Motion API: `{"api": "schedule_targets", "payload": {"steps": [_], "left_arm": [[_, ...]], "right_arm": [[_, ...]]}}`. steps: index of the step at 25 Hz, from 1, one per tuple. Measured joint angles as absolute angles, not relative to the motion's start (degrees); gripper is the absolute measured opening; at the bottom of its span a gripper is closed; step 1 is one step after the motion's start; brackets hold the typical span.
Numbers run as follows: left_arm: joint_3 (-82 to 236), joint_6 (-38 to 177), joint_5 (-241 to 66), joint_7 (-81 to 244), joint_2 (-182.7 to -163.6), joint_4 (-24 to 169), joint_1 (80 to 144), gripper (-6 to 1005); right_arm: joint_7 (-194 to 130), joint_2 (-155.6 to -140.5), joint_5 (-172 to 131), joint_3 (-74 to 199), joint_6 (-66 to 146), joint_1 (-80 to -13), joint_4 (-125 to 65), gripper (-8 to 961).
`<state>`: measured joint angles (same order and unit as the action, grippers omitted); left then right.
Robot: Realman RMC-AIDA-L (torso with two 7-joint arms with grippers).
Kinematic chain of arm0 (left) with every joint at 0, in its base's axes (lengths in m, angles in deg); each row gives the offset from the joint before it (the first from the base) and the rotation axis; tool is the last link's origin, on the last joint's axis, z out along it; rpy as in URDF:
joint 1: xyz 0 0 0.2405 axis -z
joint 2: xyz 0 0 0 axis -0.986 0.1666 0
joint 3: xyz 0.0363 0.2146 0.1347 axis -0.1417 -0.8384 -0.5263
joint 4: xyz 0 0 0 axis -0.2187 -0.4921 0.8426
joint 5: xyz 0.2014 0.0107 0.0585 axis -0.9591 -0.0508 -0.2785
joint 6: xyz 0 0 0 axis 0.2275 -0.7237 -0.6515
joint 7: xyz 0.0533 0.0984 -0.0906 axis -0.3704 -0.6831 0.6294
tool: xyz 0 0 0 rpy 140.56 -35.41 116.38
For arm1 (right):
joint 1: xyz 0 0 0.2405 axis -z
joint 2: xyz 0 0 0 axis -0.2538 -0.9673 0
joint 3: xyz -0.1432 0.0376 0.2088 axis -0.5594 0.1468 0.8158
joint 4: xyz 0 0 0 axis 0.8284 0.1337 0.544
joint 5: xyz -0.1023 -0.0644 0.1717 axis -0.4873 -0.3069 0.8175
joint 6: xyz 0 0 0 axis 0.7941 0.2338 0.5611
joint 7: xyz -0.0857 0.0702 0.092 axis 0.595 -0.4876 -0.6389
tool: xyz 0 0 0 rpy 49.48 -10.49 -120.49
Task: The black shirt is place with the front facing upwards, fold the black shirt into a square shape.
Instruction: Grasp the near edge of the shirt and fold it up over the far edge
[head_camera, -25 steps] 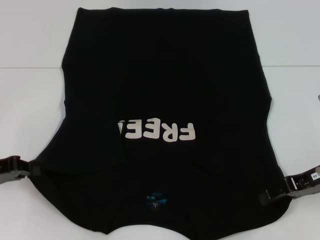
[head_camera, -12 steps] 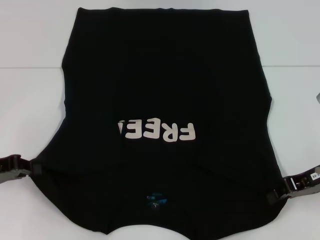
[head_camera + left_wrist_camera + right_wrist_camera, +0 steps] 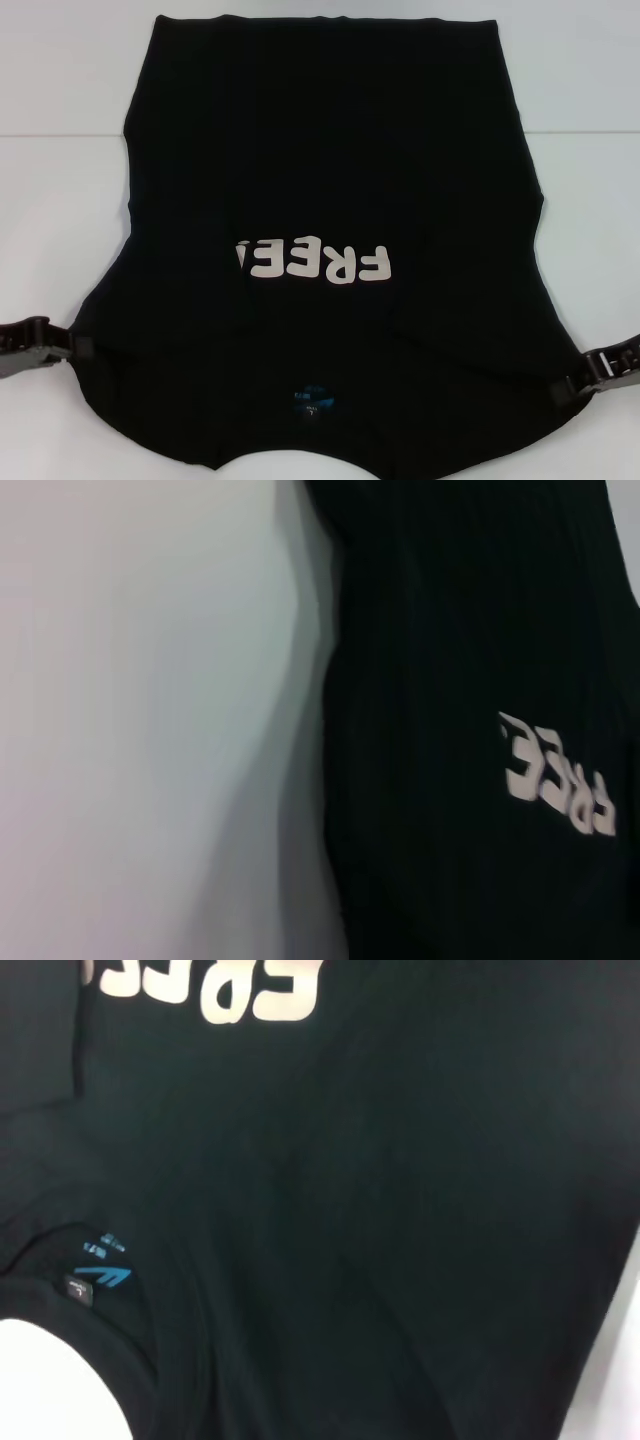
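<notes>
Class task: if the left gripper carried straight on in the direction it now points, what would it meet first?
The left gripper points inward at the black shirt; it would likely meet the shirt's near left sleeve edge first, though height above the cloth is unclear.

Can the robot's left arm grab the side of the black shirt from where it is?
Probably yes. The left gripper sits right at the near left edge of the black shirt, with only bare table around it and nothing blocking.

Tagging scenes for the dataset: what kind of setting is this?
Probably a lab or test bench, not a home: a bare white tabletop, one black shirt spread flat, the left gripper and right gripper at its near corners.
</notes>
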<state>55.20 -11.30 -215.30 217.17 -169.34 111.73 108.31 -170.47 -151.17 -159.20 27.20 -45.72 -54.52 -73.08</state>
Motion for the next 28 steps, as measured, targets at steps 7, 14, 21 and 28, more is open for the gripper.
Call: {"api": "schedule_targets", "payload": {"steps": [7, 14, 21, 28], "left_arm": [[55.98, -17.36, -214.81, 216.92, -167.12, 107.76, 108.29, 23], [56.88, -26.18, -215.27, 216.92, -166.89, 106.07, 107.53, 23], [53.79, -32.22, -217.09, 215.00, -166.88, 101.87, 107.41, 23], [51.10, -34.91, -218.50, 213.91, -167.56, 100.23, 106.83, 23]], "right_arm": [[-167.51, -147.96, -159.01, 29.58, -51.20, -54.35, -73.36, 35], [-162.69, -145.77, -159.01, 30.23, -58.07, -53.56, -72.93, 35], [-157.43, -145.72, -160.08, 29.46, -64.08, -52.17, -72.80, 34], [-154.94, -146.12, -162.73, 28.97, -64.78, -50.98, -71.76, 34]]}}
